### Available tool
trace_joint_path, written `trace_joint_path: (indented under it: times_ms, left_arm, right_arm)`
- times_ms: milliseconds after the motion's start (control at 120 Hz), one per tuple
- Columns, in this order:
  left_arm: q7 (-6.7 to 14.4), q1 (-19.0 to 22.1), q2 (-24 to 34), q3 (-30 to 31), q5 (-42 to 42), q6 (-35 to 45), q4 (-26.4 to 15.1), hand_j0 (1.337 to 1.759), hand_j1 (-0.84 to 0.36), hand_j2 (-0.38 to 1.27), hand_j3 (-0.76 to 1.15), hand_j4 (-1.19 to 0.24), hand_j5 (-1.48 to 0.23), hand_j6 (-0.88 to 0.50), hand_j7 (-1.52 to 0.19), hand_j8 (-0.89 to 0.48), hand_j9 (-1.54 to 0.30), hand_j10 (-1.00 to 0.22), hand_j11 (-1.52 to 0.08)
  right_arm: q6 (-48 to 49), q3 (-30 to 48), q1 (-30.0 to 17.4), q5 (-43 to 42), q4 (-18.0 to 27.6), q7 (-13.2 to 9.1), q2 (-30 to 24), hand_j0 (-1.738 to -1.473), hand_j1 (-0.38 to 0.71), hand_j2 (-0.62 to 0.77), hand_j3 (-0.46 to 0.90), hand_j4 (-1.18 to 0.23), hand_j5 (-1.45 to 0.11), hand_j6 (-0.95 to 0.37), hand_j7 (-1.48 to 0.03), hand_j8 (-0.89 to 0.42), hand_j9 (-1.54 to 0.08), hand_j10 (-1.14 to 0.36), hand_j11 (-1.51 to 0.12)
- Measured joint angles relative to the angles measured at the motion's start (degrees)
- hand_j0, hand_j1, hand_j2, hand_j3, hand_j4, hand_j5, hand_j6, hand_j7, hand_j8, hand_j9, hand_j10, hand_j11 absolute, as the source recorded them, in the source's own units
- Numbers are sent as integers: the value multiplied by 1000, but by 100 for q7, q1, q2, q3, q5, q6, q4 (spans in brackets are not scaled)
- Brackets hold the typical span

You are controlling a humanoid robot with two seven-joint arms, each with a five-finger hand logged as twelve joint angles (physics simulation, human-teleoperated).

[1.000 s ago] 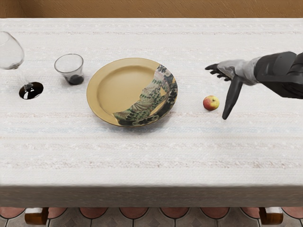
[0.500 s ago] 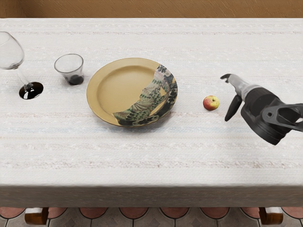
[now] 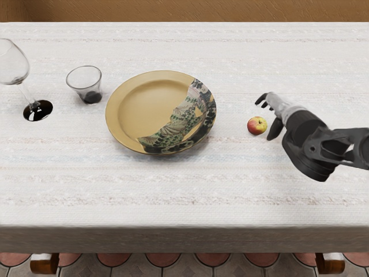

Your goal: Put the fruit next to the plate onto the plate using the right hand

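Right hand [image 3: 275, 114] at the apple's [image 3: 257, 125] 3 o'clock, fingers spread w/ nothing held, prob lining up the grab.

One head camera, standing at 6 o'clock, looks down at a slant toward 12 o'clock across the white cloth-covered table [image 3: 184, 190], from middle distance.

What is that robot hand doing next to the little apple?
The robot's right hand is close beside the apple with its fingers open, so it isn't holding the fruit yet. The apple lies on the table, to the right of the yellow plate, which has nothing on it. A wine glass and a small tumbler stand far off on the left.
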Motion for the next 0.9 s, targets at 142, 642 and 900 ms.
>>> trace_joint_path:
  times_ms: [142,642,900]
  left_arm:
    - [0,0,0,0,-1,0,0,1658,349,0,0,0,0,-1,0,-1,0,0,0]
    - [0,-18,0,0,-1,0,0,1658,349,0,0,0,0,-1,0,-1,0,0,0]
    - [0,-18,0,0,0,0,0,1658,349,0,0,0,0,-1,0,-1,0,0,0]
  right_arm:
    - [0,-128,-72,-87,-200,0,148,-1658,45,-64,0,-330,-428,-331,-428,-331,-428,-330,-428]
    - [-1,-147,-412,-233,-1185,0,630,-1658,42,-63,0,-328,-425,-329,-425,-328,-425,-328,-425]
    - [0,-135,-517,-209,-1438,0,972,-1658,36,-62,0,-323,-419,-324,-419,-324,-419,-323,-419]
